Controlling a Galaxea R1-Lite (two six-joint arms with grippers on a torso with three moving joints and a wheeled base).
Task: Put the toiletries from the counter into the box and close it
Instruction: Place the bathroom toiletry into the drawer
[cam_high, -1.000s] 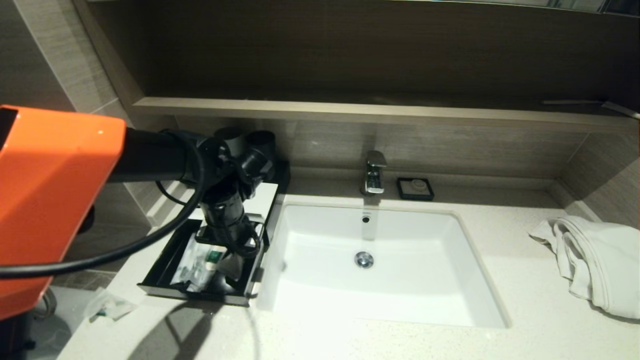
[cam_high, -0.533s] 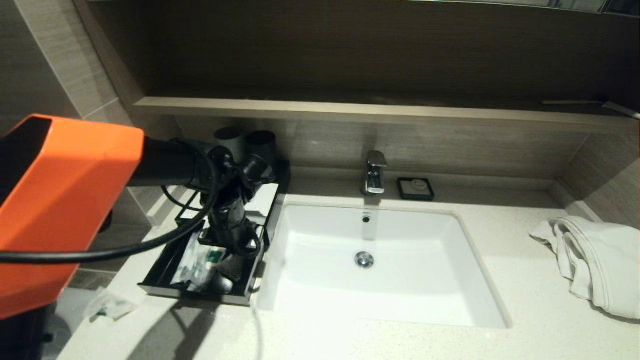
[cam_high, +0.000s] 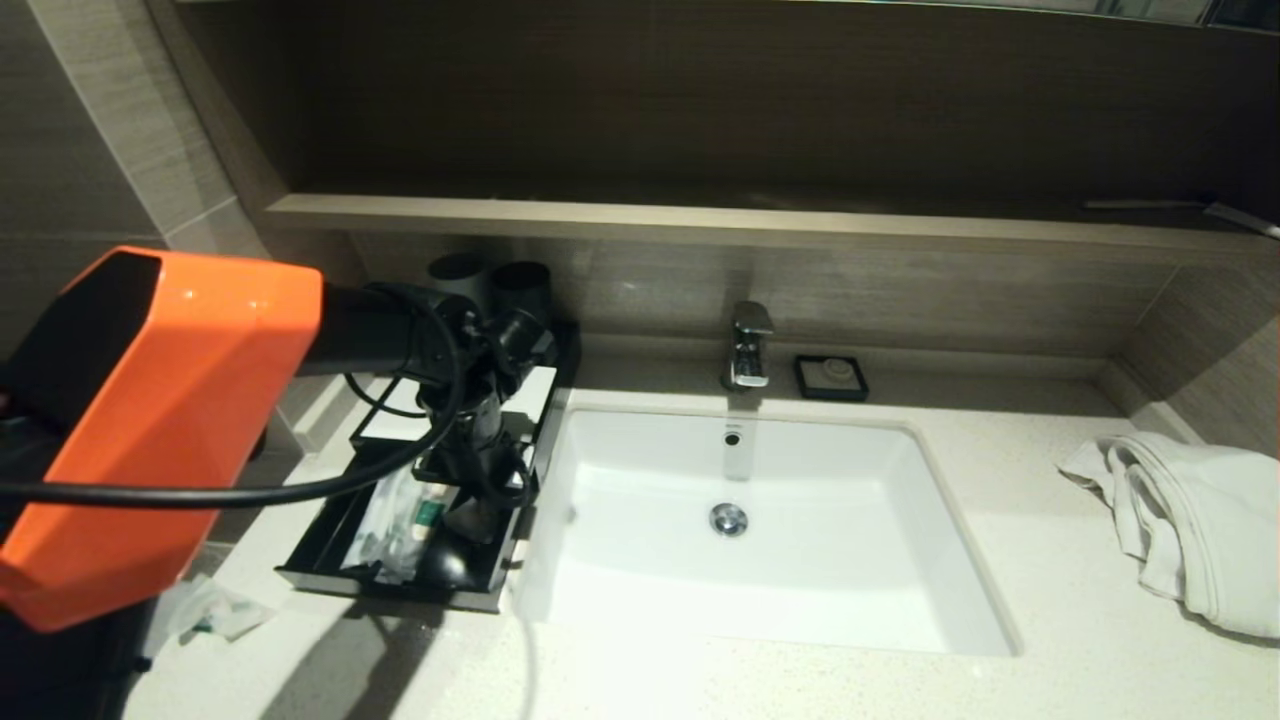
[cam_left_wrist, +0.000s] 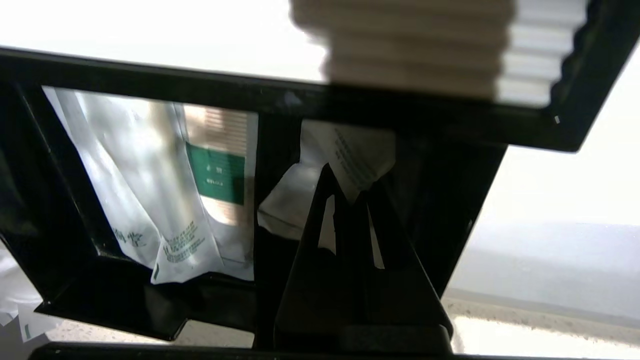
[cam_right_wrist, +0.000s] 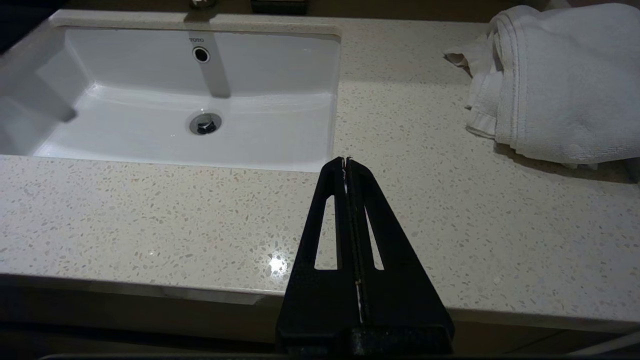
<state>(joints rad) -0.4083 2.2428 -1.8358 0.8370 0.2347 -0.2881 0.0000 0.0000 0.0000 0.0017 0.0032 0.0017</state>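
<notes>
The black box (cam_high: 318, 545) stands left of the sink on the speckled counter (cam_high: 700, 680), with its white top panel (cam_high: 525, 392) behind and its drawer pulled out. Several sachets with green labels (cam_high: 400, 520) lie in the drawer's left compartment (cam_left_wrist: 215, 172). My left gripper (cam_high: 468, 528) hangs over the right compartment, shut on the corner of a white sachet (cam_left_wrist: 350, 150). One more sachet (cam_high: 212, 612) lies on the counter left of the drawer. My right gripper (cam_right_wrist: 346, 161) is shut and empty, parked above the counter's front edge.
A white sink (cam_high: 940, 560) with a faucet (cam_high: 748, 345) fills the middle. A small black soap dish (cam_high: 830, 377) sits behind it and a white towel (cam_high: 1190, 520) lies at the right. Two grey cups (cam_high: 495, 285) stand behind the box under a wooden shelf (cam_high: 700, 225).
My left arm has swung to the right and the gripper, still holding the sachet, has shifted a little right over the drawer's right compartment. The right arm has not moved.
</notes>
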